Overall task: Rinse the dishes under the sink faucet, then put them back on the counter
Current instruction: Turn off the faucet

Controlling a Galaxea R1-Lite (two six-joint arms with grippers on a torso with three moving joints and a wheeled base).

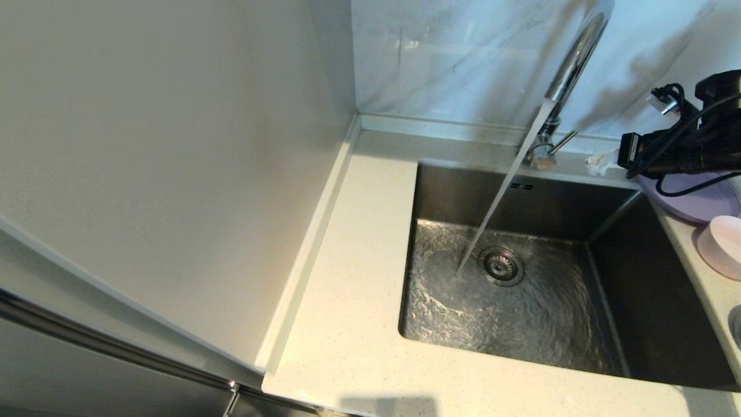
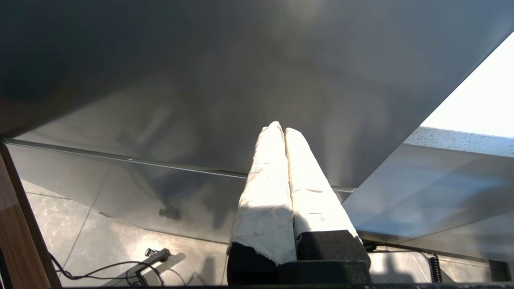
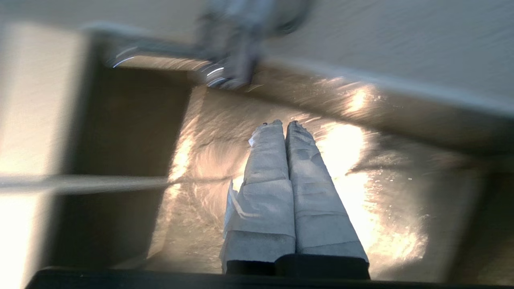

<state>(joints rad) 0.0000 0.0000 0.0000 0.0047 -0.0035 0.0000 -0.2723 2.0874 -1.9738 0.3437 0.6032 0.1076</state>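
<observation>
Dishes wait unrinsed on the counter (image 1: pixel 347 301): a lavender plate (image 1: pixel 703 202) and a pale pink bowl (image 1: pixel 723 243) sit side by side on the strip to the right of the basin.

My right gripper (image 3: pixel 284 122) has its two wrapped fingers (image 3: pixel 265 160) pressed flat together, holding nothing. Through its own camera, the fingertips hang above the wet floor of the sink (image 1: pixel 613 231), and beyond them is the blurred base of the faucet (image 1: pixel 570 69). From the head camera, the right arm's dark wrist and cables sit directly over the far part of the plate, with the bowl just nearer to me than that.

Water is running from the faucet in a steady stream onto the basin floor beside the drain (image 1: pixel 501 265).

My left gripper (image 2: pixel 281 128) is parked low beside the cabinet, well away from the sink, fingers also closed together and empty.

I judge this to be the very start of the first rinse: tap on, nothing picked up. Next I need to spread the right fingers, bring them down to the plate's rim, and close on it before carrying it under the stream.
</observation>
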